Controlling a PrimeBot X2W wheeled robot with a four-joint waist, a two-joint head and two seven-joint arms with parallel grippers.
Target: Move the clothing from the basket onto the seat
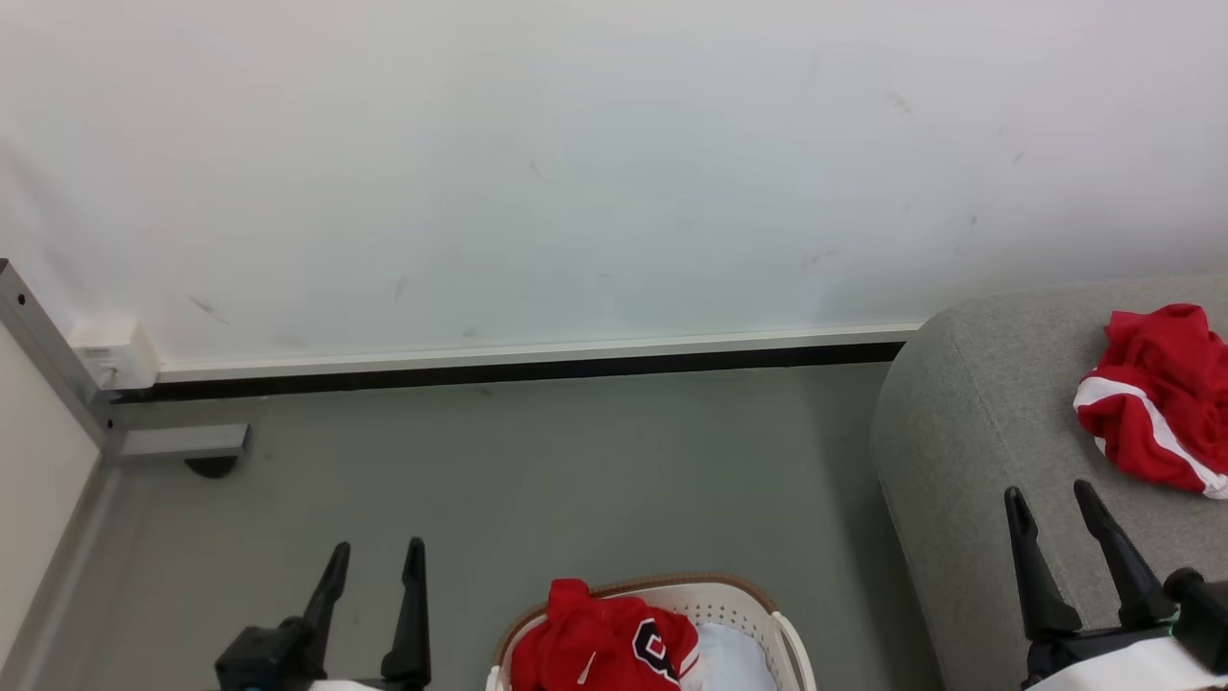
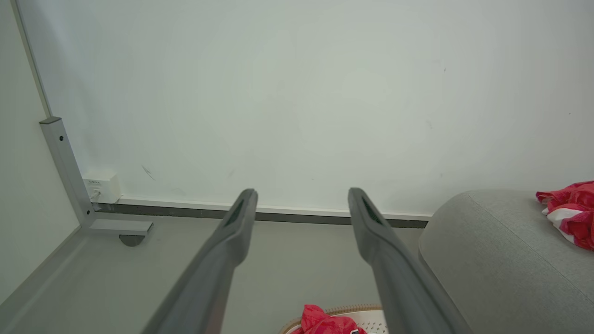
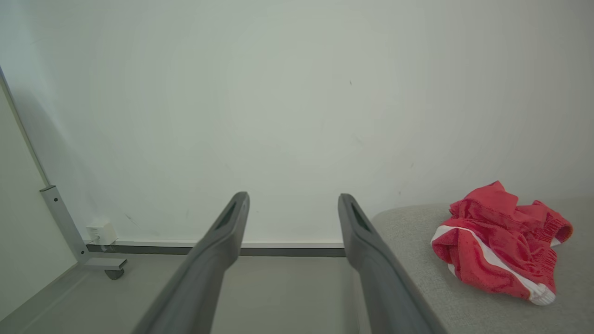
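Head view: high, facing forward and down at pale wall and grey floor; cream perforated plastic basket with brown rim near, at bottom edge.
Left wrist view: low, facing same wall; rounded light grey woven sofa at right.
Right wrist view: nearer sofa; crumpled red garment with white stripe close.
All three share wall, grey metal corner post, sofa, garment.

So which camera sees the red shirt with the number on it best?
The head view: the numbered shirt lies in the basket, dark number facing up. The left wrist view catches a red scrap of it at the bottom edge. The right wrist view looks at the other red garment on the sofa.
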